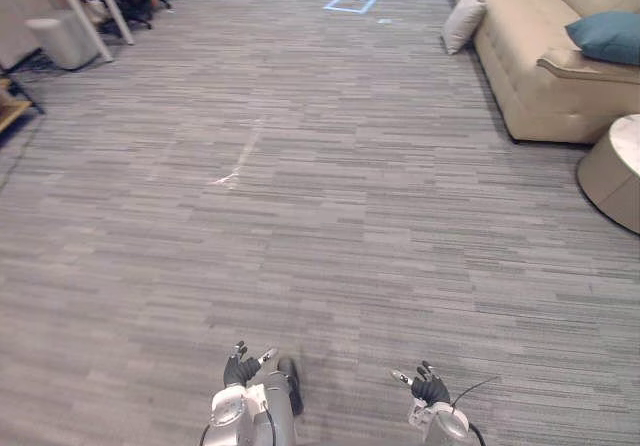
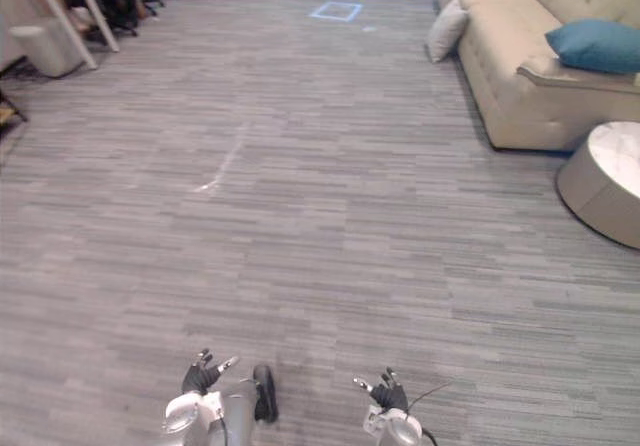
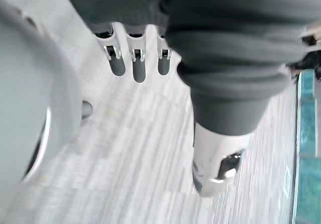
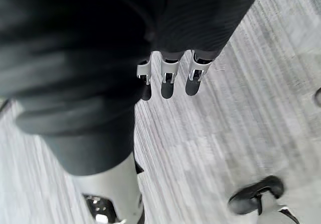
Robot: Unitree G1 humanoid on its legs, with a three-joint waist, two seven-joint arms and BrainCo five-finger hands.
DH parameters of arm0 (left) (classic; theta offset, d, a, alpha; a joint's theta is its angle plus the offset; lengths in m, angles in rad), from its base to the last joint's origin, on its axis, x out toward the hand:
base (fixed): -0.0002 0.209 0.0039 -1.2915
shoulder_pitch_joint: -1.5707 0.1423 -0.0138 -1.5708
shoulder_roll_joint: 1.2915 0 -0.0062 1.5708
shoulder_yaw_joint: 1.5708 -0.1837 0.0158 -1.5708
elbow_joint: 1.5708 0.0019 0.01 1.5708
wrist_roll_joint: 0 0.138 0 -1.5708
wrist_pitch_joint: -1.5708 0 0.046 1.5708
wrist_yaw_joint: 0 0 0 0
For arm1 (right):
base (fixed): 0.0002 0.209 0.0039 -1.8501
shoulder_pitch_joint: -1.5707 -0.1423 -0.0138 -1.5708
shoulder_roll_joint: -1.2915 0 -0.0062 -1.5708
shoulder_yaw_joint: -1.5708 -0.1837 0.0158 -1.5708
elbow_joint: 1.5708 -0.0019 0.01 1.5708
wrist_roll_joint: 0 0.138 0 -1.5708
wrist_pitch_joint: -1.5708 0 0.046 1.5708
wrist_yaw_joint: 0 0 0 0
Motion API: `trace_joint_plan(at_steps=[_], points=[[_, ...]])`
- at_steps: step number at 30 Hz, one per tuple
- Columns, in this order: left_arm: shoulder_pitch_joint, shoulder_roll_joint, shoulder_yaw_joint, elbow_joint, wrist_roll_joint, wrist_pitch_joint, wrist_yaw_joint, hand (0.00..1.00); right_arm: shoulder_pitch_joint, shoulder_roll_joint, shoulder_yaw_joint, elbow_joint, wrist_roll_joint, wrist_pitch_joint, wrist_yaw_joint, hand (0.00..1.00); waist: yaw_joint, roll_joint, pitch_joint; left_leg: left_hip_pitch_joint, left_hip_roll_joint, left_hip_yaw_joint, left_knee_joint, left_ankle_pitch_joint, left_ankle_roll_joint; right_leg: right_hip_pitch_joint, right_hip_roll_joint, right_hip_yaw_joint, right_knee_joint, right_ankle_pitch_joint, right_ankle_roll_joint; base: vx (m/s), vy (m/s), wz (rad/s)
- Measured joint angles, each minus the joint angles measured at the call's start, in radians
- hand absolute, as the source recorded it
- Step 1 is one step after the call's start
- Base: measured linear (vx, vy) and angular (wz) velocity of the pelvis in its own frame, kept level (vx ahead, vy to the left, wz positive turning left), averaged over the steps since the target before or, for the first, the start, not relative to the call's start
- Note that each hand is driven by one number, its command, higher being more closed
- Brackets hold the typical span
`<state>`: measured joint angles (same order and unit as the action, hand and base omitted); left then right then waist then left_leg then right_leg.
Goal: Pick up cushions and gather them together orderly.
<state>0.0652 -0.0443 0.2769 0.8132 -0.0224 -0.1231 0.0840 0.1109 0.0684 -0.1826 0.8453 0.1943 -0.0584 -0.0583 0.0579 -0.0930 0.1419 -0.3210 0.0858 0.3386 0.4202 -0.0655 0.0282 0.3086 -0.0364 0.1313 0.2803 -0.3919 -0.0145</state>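
Your left robot hand [image 1: 243,368] and right robot hand [image 1: 428,386] hang over the floor [image 1: 320,216], fingers apart and empty. Well ahead on your right, a white cushion [image 1: 463,21] leans against the sofa [image 1: 520,86], and a blue cushion [image 1: 607,36] lies on it.

Head pair: mounted high, tilted down and forward over the grey carpet [image 1: 320,216]; left hand [image 1: 243,368] and right hand [image 1: 430,386] at the near edge, sofa [image 1: 530,76] far ahead of the right hand. Both eyes: same scene, slightly offset sideways. Wrist pair: very close, sighted along each hand, down onto carpet just past it.
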Motion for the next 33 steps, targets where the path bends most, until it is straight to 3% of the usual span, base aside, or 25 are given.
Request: trace_joint_plan(at_steps=[1,2,3,4,5,7,10,12,13,14,15,16,17,18,19,20,21,23,25,26,29,30,31,32,33], points=[[-0.005,0.006,0.001,0.007,0.000,0.000,0.000,0.00,0.001,0.000,-0.007,0.000,0.000,0.000,-0.003,0.00,0.002,-0.019,-0.001,0.033,-0.012,0.026,0.012,-0.045,0.000,-0.078,-0.016,0.009,0.191,0.024,0.041,0.74,0.334,-0.52],[-0.006,0.011,0.001,0.014,-0.001,0.001,0.003,0.00,0.008,0.000,-0.012,0.000,-0.001,-0.001,-0.004,0.00,0.002,-0.028,0.005,0.082,-0.026,0.042,0.013,-0.094,0.001,-0.177,-0.025,0.013,0.440,0.122,0.126,0.70,0.341,-0.46],[-0.014,0.015,0.000,0.028,-0.001,0.002,0.005,0.00,0.011,-0.001,-0.013,-0.001,-0.002,-0.003,-0.003,0.00,-0.005,-0.026,0.007,0.120,-0.037,0.043,0.012,-0.124,0.002,-0.241,-0.035,0.006,0.585,0.157,0.158,0.64,0.322,-0.24],[-0.024,0.014,-0.002,0.059,-0.001,0.012,0.007,0.00,0.015,-0.003,-0.016,0.000,-0.005,-0.003,-0.003,0.00,-0.014,-0.020,0.013,0.192,-0.053,0.044,0.001,-0.163,0.003,-0.302,-0.047,-0.022,0.739,0.164,0.158,0.60,0.255,-0.06],[-0.028,0.009,-0.016,0.083,-0.001,0.020,0.011,0.00,0.022,-0.013,-0.019,-0.010,-0.013,-0.006,-0.002,0.00,-0.019,0.003,0.025,0.281,-0.061,0.048,-0.029,-0.201,0.002,-0.369,-0.055,-0.058,0.835,0.153,0.150,0.59,0.225,-0.08],[-0.032,0.001,-0.041,0.096,-0.001,0.022,0.014,0.00,0.021,-0.017,-0.030,-0.031,-0.038,-0.013,-0.002,0.00,-0.022,0.020,0.027,0.400,-0.063,0.053,-0.097,-0.238,-0.002,-0.494,-0.055,-0.143,0.845,0.122,0.116,0.56,0.167,-0.09],[-0.033,-0.004,-0.071,0.127,-0.002,0.026,0.013,0.00,0.008,-0.013,-0.053,-0.044,-0.039,-0.022,-0.001,0.00,-0.043,0.023,0.030,0.531,-0.063,0.032,-0.194,-0.267,-0.030,-0.674,-0.051,-0.294,0.614,0.103,0.074,0.65,0.102,0.23],[-0.032,-0.012,-0.081,0.141,-0.001,0.029,0.013,0.00,-0.001,-0.028,-0.051,-0.042,-0.039,-0.020,-0.001,0.00,-0.062,0.031,0.032,0.627,-0.065,0.016,-0.264,-0.267,-0.030,-0.708,-0.020,-0.332,0.333,0.163,0.033,0.75,0.006,0.46],[-0.031,-0.013,-0.091,0.142,-0.001,0.028,0.012,0.00,0.006,-0.031,-0.051,-0.042,-0.039,-0.019,-0.002,0.00,-0.065,0.029,0.032,0.668,-0.074,-0.003,-0.285,-0.267,-0.031,-0.711,-0.004,-0.314,0.191,0.223,0.014,0.79,-0.068,0.63],[-0.018,-0.019,-0.095,0.142,0.000,0.027,0.009,0.00,0.019,-0.036,-0.048,-0.040,-0.039,-0.015,-0.002,0.00,-0.069,0.033,0.028,0.718,-0.078,-0.036,-0.288,-0.270,-0.035,-0.704,0.008,-0.274,0.161,0.348,-0.053,0.80,-0.093,0.73],[-0.018,-0.021,-0.099,0.147,0.001,0.028,0.007,0.00,0.022,-0.042,-0.048,-0.040,-0.039,-0.009,-0.001,0.00,-0.077,0.047,0.017,0.728,-0.064,-0.068,-0.267,-0.268,-0.036,-0.707,0.008,-0.275,0.215,0.355,-0.109,0.65,-0.100,0.61],[-0.021,-0.021,-0.100,0.147,0.001,0.026,0.002,0.00,0.021,-0.054,-0.048,-0.041,-0.040,-0.009,-0.001,0.00,-0.077,0.069,0.013,0.716,-0.041,-0.085,-0.216,-0.257,-0.053,-0.708,0.003,-0.296,0.263,0.308,-0.112,0.75,-0.174,0.39],[-0.025,-0.022,-0.098,0.147,0.001,0.025,0.004,0.00,0.011,-0.065,-0.047,-0.044,-0.041,-0.009,0.000,0.00,-0.077,0.088,0.017,0.675,-0.022,-0.105,-0.100,-0.232,-0.080,-0.701,0.005,-0.304,0.301,0.251,-0.117,0.73,-0.186,0.25],[-0.032,-0.022,-0.088,0.148,0.001,0.025,0.004,0.00,-0.002,-0.074,-0.045,-0.042,-0.042,-0.006,0.002,0.00,-0.075,0.110,0.028,0.593,0.010,-0.133,0.111,-0.161,-0.097,-0.660,0.013,-0.311,0.306,0.201,-0.121,0.85,-0.234,0.20],[-0.031,-0.022,-0.069,0.147,0.001,0.025,0.003,0.00,-0.009,-0.078,-0.045,-0.042,-0.041,-0.004,0.001,0.00,-0.075,0.123,0.037,0.522,0.041,-0.152,0.278,-0.066,-0.113,-0.613,0.023,-0.311,0.284,0.181,-0.129,0.68,-0.162,0.08],[-0.023,-0.024,-0.045,0.143,0.001,0.026,0.002,0.00,-0.015,-0.080,-0.044,-0.042,-0.041,0.000,0.001,0.00,-0.069,0.133,0.047,0.435,0.088,-0.156,0.490,-0.026,-0.138,-0.533,0.050,-0.311,0.238,0.164,-0.134,0.79,-0.159,-0.17],[-0.011,-0.023,-0.011,0.115,0.000,0.024,0.002,0.00,-0.024,-0.071,-0.034,-0.031,-0.040,0.001,0.001,0.00,-0.062,0.137,0.050,0.352,0.135,-0.136,0.677,-0.040,-0.126,-0.420,0.076,-0.297,0.164,0.154,-0.145,0.63,-0.095,-0.35],[0.000,-0.016,0.010,0.077,0.000,0.020,0.004,0.00,-0.035,-0.056,0.002,0.002,-0.039,0.004,0.003,0.00,-0.039,0.099,0.059,0.257,0.156,-0.085,0.739,-0.076,-0.119,-0.281,0.075,-0.266,0.059,0.151,-0.148,0.55,-0.084,-0.47],[0.011,-0.017,0.011,0.038,0.000,0.017,0.000,0.00,-0.042,-0.035,0.004,0.002,-0.039,0.011,0.005,0.00,-0.030,0.096,0.055,0.140,0.180,-0.012,0.642,-0.105,-0.091,-0.159,0.074,-0.242,-0.053,0.149,-0.138,0.49,-0.051,-0.37],[0.017,-0.018,0.012,0.019,0.000,0.016,0.000,0.00,-0.041,-0.030,0.004,0.003,-0.039,0.013,0.005,0.00,-0.026,0.097,0.054,0.100,0.181,0.036,0.516,-0.120,-0.076,-0.117,0.071,-0.231,-0.086,0.142,-0.125,0.51,0.012,-0.23],[0.024,-0.026,0.010,-0.005,0.000,0.000,0.000,0.00,-0.041,-0.028,-0.002,0.003,-0.039,0.020,0.001,0.00,-0.010,0.098,0.055,0.009,0.110,0.063,0.132,-0.108,-0.091,-0.007,0.052,-0.195,-0.156,0.107,-0.090,0.64,0.107,-0.33],[0.025,-0.026,0.010,-0.006,0.000,-0.001,0.001,0.00,-0.040,-0.030,-0.006,0.003,-0.039,0.020,-0.002,0.00,-0.003,0.098,0.055,0.008,0.087,0.062,0.029,-0.089,-0.093,0.013,0.047,-0.183,-0.170,0.096,-0.070,0.60,0.183,-0.56],[0.031,-0.026,0.015,-0.005,-0.001,0.000,0.002,0.00,-0.037,-0.030,-0.005,0.003,-0.039,0.018,-0.003,0.00,0.001,0.099,0.052,0.008,0.066,0.063,-0.079,-0.059,-0.072,0.053,0.043,-0.164,-0.180,0.073,-0.036,0.62,0.236,-0.54],[0.034,-0.025,0.019,-0.005,-0.002,0.000,0.002,0.00,-0.031,-0.030,-0.005,0.002,-0.039,0.018,-0.003,0.00,0.002,0.102,0.050,0.007,0.059,0.052,-0.101,-0.019,-0.035,0.075,0.042,-0.151,-0.179,0.059,-0.017,0.67,0.268,-0.69],[0.035,-0.012,0.018,-0.005,-0.001,0.001,0.003,0.00,-0.016,-0.021,-0.007,0.004,-0.039,0.020,-0.004,0.00,0.010,0.087,0.026,0.010,0.047,0.059,-0.073,0.055,0.000,0.090,0.020,-0.122,-0.162,0.049,-0.008,0.74,0.304,-0.50]])
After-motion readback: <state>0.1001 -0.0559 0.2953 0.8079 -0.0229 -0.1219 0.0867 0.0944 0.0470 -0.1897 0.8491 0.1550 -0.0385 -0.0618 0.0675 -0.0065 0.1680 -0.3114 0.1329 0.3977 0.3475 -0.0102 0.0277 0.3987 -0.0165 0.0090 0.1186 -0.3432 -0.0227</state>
